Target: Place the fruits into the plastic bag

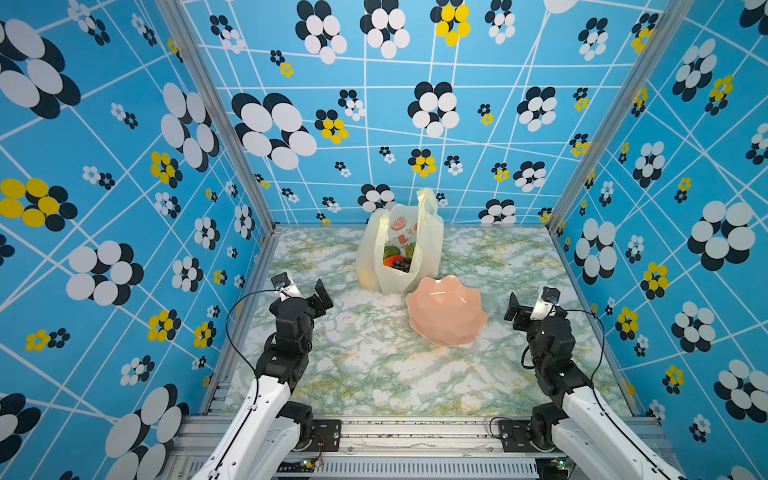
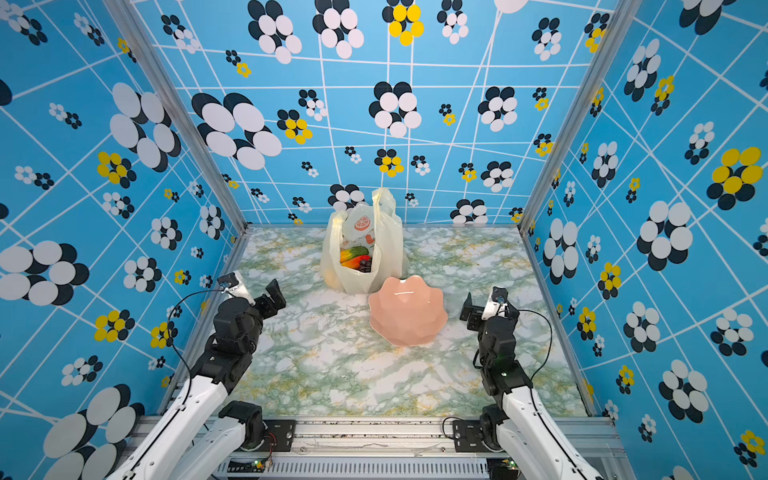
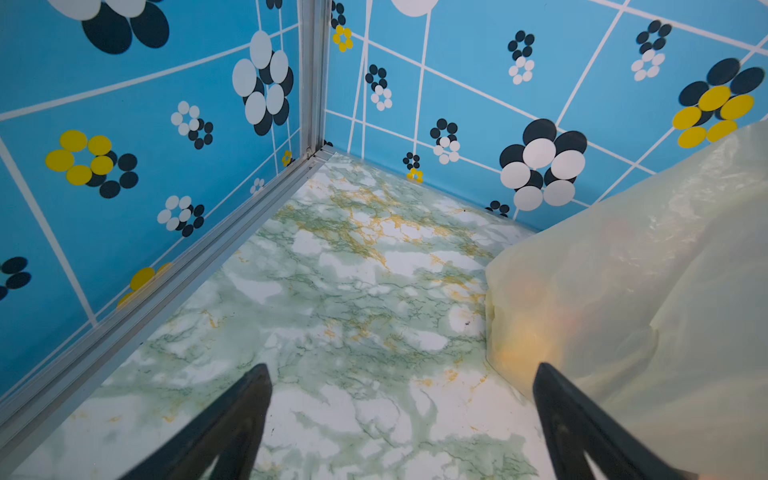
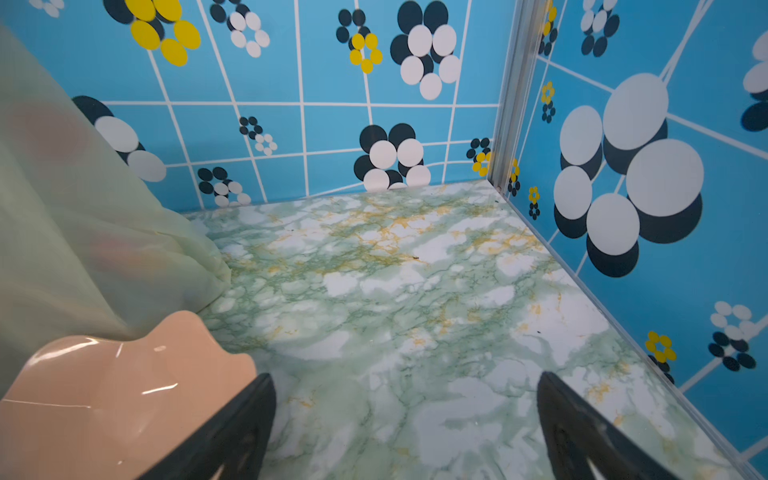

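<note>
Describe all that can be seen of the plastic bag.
The plastic bag is thin, translucent and pale yellow, with orange fruit-slice prints. It stands upright at the back middle of the marble table, mouth open, two handles up, one taller. Toy fruits lie inside. The pink bowl sits at its front base; whether they touch is unclear.

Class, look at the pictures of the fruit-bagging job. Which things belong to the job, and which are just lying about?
Belongs to the job:
- plastic bag, standing open
- fruits, already inside the bag

Just lying about:
- pink bowl, empty, beside the bag
</note>
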You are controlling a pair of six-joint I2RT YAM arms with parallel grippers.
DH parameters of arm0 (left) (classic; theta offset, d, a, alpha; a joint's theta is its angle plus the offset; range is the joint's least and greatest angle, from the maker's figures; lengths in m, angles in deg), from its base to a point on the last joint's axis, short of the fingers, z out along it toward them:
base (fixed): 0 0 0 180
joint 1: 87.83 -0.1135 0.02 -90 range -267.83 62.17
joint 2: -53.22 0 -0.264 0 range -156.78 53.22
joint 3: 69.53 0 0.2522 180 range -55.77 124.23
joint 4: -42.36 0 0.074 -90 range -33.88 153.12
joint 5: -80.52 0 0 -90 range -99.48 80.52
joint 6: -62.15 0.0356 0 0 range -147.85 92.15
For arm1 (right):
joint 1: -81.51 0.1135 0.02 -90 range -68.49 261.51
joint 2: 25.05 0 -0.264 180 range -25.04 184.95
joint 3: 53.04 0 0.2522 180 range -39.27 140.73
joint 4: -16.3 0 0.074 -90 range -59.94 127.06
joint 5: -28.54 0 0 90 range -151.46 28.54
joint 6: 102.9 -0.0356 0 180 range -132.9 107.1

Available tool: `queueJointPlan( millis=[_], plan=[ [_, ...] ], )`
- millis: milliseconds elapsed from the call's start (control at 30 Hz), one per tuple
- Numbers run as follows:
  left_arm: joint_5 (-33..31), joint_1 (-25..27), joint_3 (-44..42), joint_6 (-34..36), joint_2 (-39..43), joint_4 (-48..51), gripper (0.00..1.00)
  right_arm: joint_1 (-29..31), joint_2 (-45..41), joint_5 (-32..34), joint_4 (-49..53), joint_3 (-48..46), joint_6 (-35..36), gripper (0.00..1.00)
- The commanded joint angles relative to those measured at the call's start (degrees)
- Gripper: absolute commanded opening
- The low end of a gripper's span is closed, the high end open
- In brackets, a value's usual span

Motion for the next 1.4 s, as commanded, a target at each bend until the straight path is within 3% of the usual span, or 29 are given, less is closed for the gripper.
queueJointPlan(
  millis=[0, 467, 633, 900, 1167, 1367],
  plan=[
    [-1.3, -1.6, -0.9, -0.9, -3.5, -4.5, 0.99, -1.6, 4.1, -0.4, -9.3, -0.6, -1.5, 0.99],
    [-1.0, -5.5, -2.0, 2.3, -17.3, -12.1, 0.99, -9.9, 29.3, -9.2, -30.5, -1.1, -1.3, 0.99],
    [-2.8, -6.1, 0.5, 3.1, -22.0, -12.3, 0.99, -11.8, 34.6, -11.2, -34.4, -0.1, -1.3, 0.99],
    [0.1, -5.5, 2.3, 8.8, -25.8, -13.9, 0.99, -13.1, 48.4, -16.6, -51.5, -1.2, -0.8, 0.99],
    [0.0, -4.5, -0.7, 11.6, -26.1, -17.0, 0.99, -14.6, 47.1, -20.4, -45.7, 1.0, -1.5, 0.99],
    [0.4, -3.9, -4.9, 12.6, -27.7, -25.6, 0.99, -15.0, 47.2, -20.2, -44.9, 1.4, -2.0, 0.99]
  ],
)
